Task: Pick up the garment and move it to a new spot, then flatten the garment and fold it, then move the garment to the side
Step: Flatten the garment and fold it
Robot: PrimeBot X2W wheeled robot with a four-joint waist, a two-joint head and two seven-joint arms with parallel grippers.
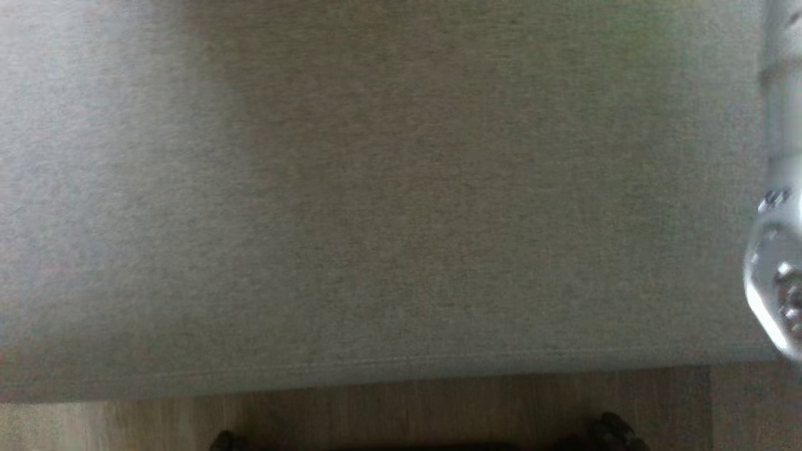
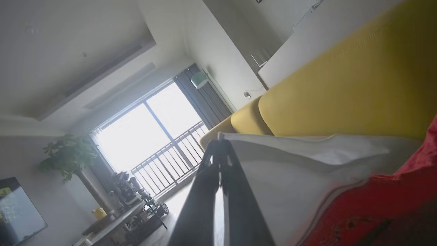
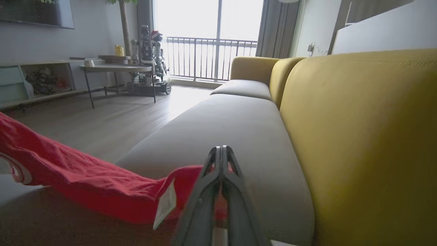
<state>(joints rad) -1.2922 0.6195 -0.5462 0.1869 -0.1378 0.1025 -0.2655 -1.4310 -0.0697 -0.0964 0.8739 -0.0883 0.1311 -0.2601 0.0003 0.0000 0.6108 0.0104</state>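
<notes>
Pinching garment (image 3: 85, 181) edge beside long open seat (image 3: 232, 119).

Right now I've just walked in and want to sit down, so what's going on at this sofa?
The robot is handling a red and white garment at the sofa. Its right tool is shut on a red edge near the label, and its left tool is shut on a pale edge. The cloth is held up beside the grey seat and the yellow backrest, not yet laid flat or folded.
</notes>
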